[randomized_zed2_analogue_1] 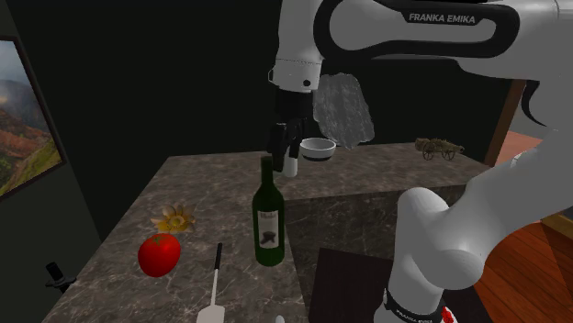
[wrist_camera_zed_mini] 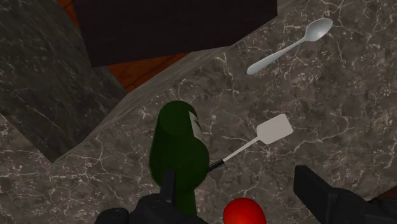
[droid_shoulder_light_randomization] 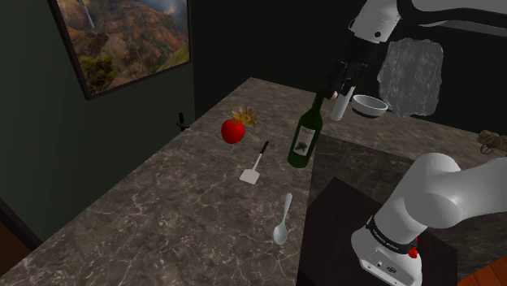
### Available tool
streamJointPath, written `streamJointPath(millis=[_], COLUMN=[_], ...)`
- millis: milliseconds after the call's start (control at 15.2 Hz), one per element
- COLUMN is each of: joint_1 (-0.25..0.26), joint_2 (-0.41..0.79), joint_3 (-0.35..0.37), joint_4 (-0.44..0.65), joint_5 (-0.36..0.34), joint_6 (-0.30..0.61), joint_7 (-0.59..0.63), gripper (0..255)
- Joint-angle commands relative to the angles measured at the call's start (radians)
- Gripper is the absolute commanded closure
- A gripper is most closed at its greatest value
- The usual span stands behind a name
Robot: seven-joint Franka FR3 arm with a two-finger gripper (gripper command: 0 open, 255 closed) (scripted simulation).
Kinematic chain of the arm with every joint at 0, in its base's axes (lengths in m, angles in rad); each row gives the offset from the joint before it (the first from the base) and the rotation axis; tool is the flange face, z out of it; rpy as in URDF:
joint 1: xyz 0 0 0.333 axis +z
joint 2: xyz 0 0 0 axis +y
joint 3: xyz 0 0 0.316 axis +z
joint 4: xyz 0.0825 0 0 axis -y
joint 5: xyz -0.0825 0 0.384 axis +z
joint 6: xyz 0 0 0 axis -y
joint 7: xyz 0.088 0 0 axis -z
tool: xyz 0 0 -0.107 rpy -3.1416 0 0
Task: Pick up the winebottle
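Dark marble table (droid_shoulder_light_randomization: 162, 219), dark walls, framed landscape picture (droid_shoulder_light_randomization: 122, 41) on the wall at the shoulder view's left.

Tool (wrist_camera_zed_mini: 236, 181): the wrist view has the two black fingers (wrist_camera_zed_mini: 318, 191) standing well apart with nothing clasped between them. Beneath them lies the bottle, close by one finger rather than centred in the gap. Tool (randomized_zed2_analogue_1: 283, 156) in the second exterior view: fingertips about level with the bottle's mouth and just beside it. Whether a finger touches the neck I cannot tell.

Winebottle (randomized_zed2_analogue_1: 268, 216): dark green with a pale label, standing on its base on the table, long axis vertical, neck pointing up toward the tool. The wrist view looks down along it, so the bottle (wrist_camera_zed_mini: 178, 153) appears foreshortened. In the shoulder view the bottle (droid_shoulder_light_randomization: 305, 134) stands just ahead of the dark stand (droid_shoulder_light_randomization: 341, 236).

Outward from the bottle:
- white spatula (droid_shoulder_light_randomization: 256, 162), just beside it
- red fruit (droid_shoulder_light_randomization: 233, 130), with a yellow flower (droid_shoulder_light_randomization: 244, 116) behind it
- white spoon (droid_shoulder_light_randomization: 283, 219), lying near the stand
- white bowl (droid_shoulder_light_randomization: 370, 106), beyond the tool
- crumpled grey sheet (droid_shoulder_light_randomization: 410, 77), upright behind the bowl
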Motion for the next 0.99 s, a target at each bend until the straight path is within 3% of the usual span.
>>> streamJointPath(millis=[0, 396, 924], joint_1=[0.0, -0.038, -0.04], joint_2=[0.0, 0.173, 0.157], joint_3=[0.0, -0.021, -0.024], joint_4=[0.0, 0.096, -0.018], joint_5=[0.0, -0.095, -0.099], joint_6=[0.0, 0.069, 0.166], joint_7=[0.0, -0.031, -0.025], gripper=[0, 0, 0])
